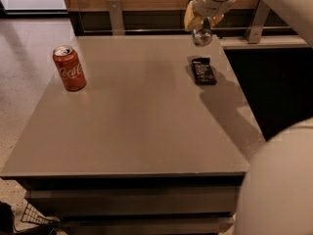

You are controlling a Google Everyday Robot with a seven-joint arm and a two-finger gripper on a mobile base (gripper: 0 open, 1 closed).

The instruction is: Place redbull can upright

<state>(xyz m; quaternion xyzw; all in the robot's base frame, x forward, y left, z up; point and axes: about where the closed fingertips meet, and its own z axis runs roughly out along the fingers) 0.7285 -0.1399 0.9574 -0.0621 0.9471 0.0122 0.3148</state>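
My gripper [200, 19] is at the top of the camera view, above the far right part of the grey table [137, 131]. It is shut on the redbull can [202, 36]. Only the can's round silver end shows below the yellowish fingers [190, 17], and its blue and silver side is hidden. The can hangs in the air above the table, just beyond the black wrapper.
A red Coca-Cola can [69, 68] stands upright at the table's far left. A flat black snack-bar wrapper [203, 71] lies at the far right. My arm's white body [279, 180] fills the lower right. A wooden wall with metal posts [116, 14] runs behind the table.
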